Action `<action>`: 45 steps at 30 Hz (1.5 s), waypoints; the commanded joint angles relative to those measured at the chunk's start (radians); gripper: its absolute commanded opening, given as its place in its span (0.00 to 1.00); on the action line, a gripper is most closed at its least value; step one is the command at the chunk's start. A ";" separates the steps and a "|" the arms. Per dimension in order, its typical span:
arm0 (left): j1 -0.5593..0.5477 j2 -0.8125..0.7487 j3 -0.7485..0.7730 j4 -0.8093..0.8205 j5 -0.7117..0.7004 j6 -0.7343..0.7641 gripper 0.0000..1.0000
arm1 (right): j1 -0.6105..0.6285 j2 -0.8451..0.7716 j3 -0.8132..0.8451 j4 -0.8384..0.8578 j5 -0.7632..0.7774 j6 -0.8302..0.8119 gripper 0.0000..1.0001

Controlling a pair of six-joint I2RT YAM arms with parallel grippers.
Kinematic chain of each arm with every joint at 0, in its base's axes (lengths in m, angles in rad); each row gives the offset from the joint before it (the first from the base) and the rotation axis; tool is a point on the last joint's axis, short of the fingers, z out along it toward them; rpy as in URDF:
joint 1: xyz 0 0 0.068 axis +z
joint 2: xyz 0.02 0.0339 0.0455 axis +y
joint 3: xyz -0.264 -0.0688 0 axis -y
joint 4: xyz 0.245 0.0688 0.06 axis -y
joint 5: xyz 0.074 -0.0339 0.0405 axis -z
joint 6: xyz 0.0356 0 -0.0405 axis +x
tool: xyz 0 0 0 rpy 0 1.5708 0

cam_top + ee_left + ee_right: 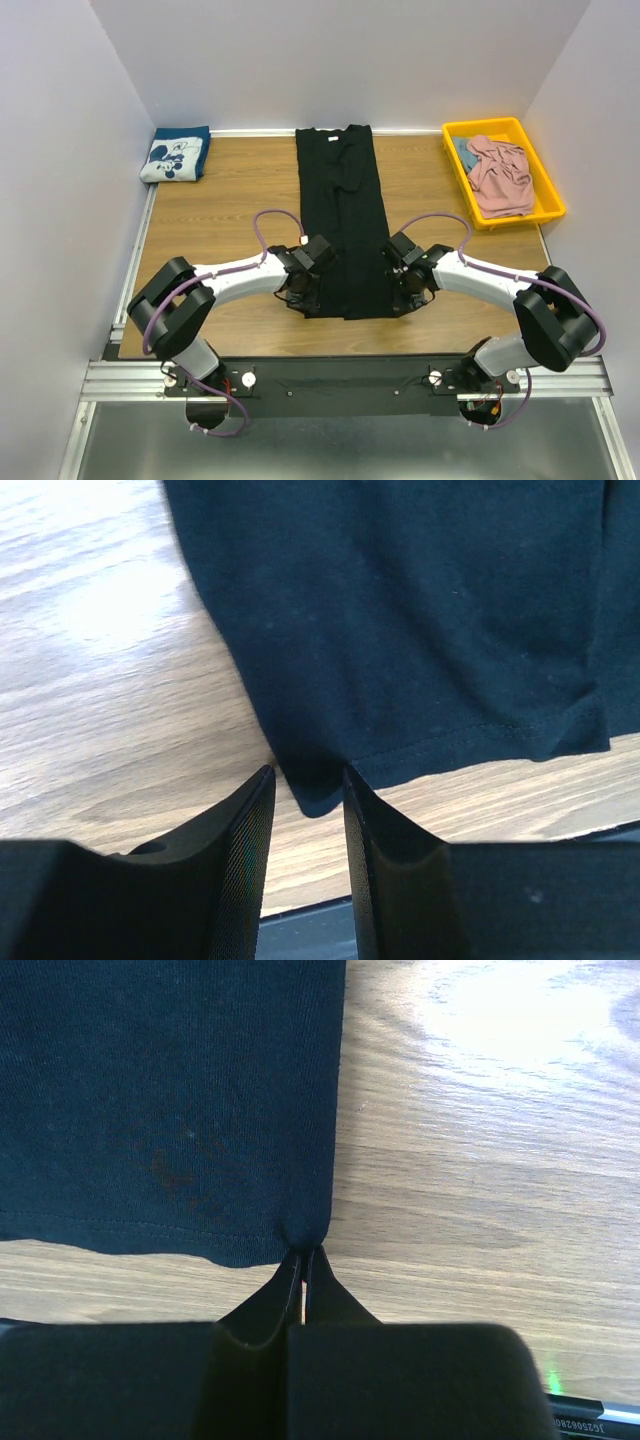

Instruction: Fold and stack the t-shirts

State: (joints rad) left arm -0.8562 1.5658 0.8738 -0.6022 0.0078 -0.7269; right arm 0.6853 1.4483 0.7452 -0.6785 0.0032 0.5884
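The black t-shirt (340, 210) lies folded lengthwise into a long narrow strip down the middle of the table. My left gripper (305, 300) stands at its near left corner. In the left wrist view its jaws are apart, with the corner of the black t-shirt (420, 630) lying between the fingertips of the left gripper (308, 772). My right gripper (408, 298) is at the near right corner. The right wrist view shows this gripper (303, 1252) shut on the hem corner of the black t-shirt (170, 1110). A folded navy t-shirt (176, 155) with a white print sits at the far left. A crumpled pink t-shirt (500, 178) lies in the tray.
A yellow tray (553, 195) stands at the far right and holds the pink shirt over a bit of blue cloth (463, 150). White walls close in the table on three sides. Bare wood shows on both sides of the black strip.
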 commanded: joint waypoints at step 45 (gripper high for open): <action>0.315 0.126 0.447 0.128 -0.147 0.262 0.00 | -0.194 0.474 0.937 -0.125 0.127 -0.278 0.01</action>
State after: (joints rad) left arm -0.5739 1.6608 1.2839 -0.5652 -0.0879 -0.5209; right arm 0.5087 1.8423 1.5803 -0.8440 0.0582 0.3676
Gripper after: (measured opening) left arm 0.012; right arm 0.012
